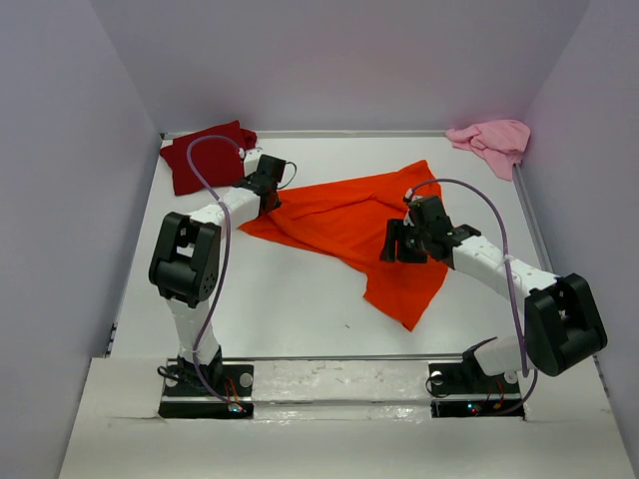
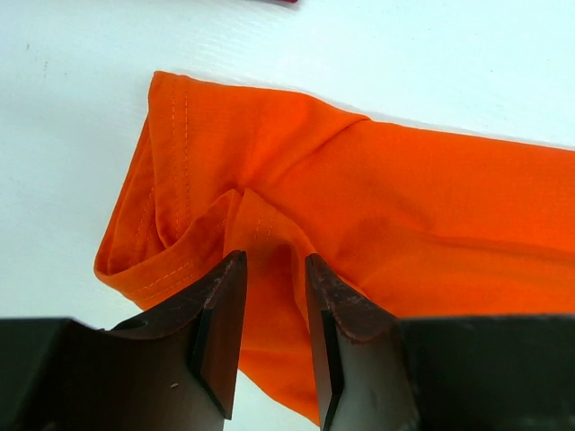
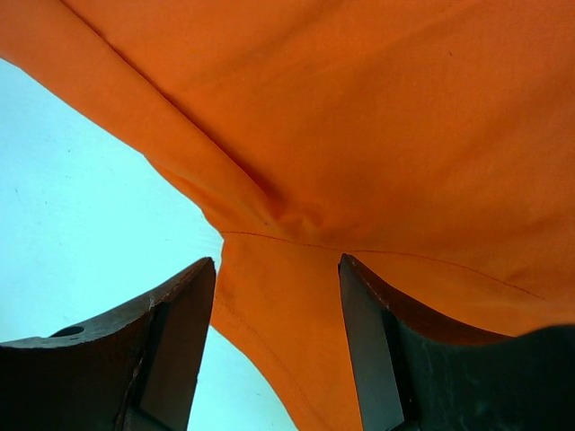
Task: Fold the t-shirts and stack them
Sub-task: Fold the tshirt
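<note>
The bright orange t-shirt [image 1: 344, 215] lies spread out and rumpled in the middle of the white table. My left gripper [image 1: 272, 175] is at its far left corner. In the left wrist view the jaws [image 2: 274, 259] stand a little apart, straddling a raised fold beside the hem [image 2: 171, 135]. My right gripper [image 1: 402, 239] is over the shirt's right part. In the right wrist view it [image 3: 277, 262] is partly open above a seam [image 3: 359, 251] near the cloth's edge. The dark red t-shirt [image 1: 205, 155] lies folded at the back left. The pale pink t-shirt [image 1: 492, 140] lies bunched at the back right.
White walls [image 1: 60, 200] close in the table on the left, back and right. Bare white table [image 1: 290, 299] lies in front of the orange shirt, between the two arm bases.
</note>
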### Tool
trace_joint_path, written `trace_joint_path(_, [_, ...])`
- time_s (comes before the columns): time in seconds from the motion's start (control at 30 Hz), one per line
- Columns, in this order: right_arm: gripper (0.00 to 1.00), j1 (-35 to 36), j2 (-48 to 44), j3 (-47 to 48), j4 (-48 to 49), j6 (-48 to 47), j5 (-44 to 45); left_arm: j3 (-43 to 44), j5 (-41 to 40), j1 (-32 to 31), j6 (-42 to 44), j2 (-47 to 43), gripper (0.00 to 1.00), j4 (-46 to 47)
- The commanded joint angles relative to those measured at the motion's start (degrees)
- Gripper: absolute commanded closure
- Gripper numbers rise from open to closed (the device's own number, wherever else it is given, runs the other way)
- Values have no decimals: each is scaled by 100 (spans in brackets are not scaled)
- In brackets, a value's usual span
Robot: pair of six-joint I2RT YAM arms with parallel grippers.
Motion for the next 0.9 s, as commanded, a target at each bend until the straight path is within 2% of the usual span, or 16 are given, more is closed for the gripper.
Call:
trace_joint_path(0.0, [37,-19,-18,-54,269,-57,-14,-53,-84,-25,-18,-113,58,70])
trace_joint_path(0.43, [37,-19,34,-63,295,-39,-31,-519,-207,-34,8,-403,58,140])
trace_joint_path(0.87, [37,-19,-36,-98,287,-48,-76,-511,-453,-69,87,-315,57,140])
